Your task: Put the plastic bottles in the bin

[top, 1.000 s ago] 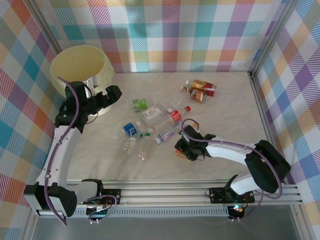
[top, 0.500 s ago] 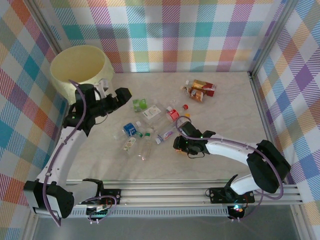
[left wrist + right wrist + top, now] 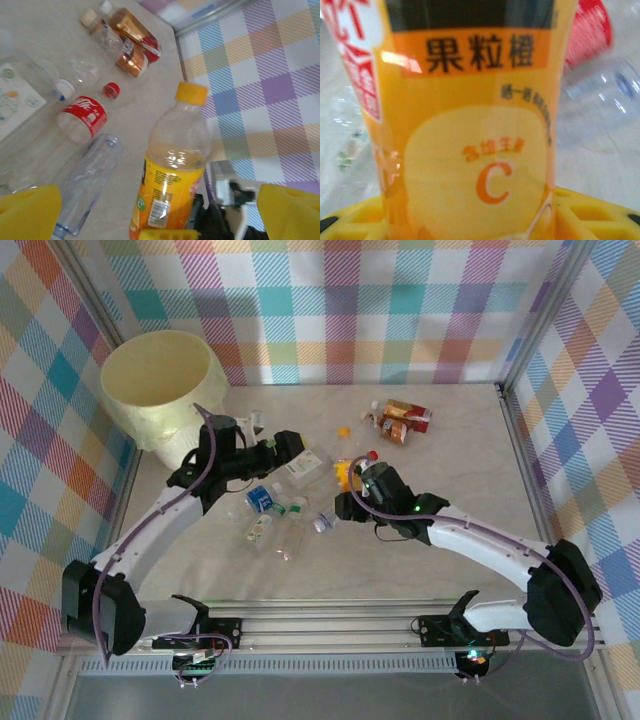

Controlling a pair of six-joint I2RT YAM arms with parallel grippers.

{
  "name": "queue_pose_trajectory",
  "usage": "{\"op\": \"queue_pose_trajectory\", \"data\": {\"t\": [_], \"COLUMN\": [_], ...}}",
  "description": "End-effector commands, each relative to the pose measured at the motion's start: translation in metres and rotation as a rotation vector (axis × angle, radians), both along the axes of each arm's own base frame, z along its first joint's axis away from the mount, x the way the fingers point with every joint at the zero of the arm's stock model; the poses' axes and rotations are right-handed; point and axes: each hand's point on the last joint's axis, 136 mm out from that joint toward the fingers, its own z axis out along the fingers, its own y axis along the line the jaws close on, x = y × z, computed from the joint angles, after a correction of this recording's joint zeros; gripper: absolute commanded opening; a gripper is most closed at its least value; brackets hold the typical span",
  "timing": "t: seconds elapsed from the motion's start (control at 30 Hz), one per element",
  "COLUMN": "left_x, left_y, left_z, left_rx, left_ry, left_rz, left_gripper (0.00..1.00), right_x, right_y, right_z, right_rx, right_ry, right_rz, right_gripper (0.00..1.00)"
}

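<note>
Pale marbled tabletop (image 3: 470, 470); plaid cloth walls (image 3: 330, 300) on three sides; aluminium rail (image 3: 350, 625) along near edge.

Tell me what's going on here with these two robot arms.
The arms are clearing plastic bottles into the bin, which stands at the far left corner of the table. The right end effector grips an orange juice bottle, held roughly level. The left end effector is open and empty, above the loose bottles lying mid-table. Several more bottles are yet to be picked up.
</note>
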Motion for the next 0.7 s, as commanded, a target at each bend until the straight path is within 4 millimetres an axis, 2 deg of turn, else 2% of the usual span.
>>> {"op": "queue_pose_trajectory", "data": {"t": [0.0, 0.17, 0.43, 0.53, 0.67], "left_x": [-0.001, 0.000, 0.002, 0.006, 0.010], "left_y": [-0.026, -0.040, -0.045, -0.043, -0.040], "left_z": [0.017, 0.026, 0.042, 0.038, 0.023], "left_rx": [-0.067, -0.086, -0.113, -0.077, -0.022], "left_ry": [-0.061, -0.105, -0.165, -0.164, -0.129], "left_rz": [-0.105, -0.144, -0.165, -0.148, -0.130], "left_gripper": [1.00, 1.00, 1.00, 0.98, 0.87], "right_x": [0.003, 0.003, -0.003, -0.005, -0.010], "right_y": [0.033, 0.055, 0.080, 0.087, 0.091], "right_z": [0.043, 0.062, 0.070, 0.076, 0.082], "right_rx": [0.065, 0.136, 0.211, 0.242, 0.282], "right_ry": [-0.133, -0.142, -0.084, -0.072, -0.065], "right_rz": [0.188, 0.273, 0.362, 0.390, 0.416], "right_gripper": [0.35, 0.35, 0.36, 0.36, 0.36]}}
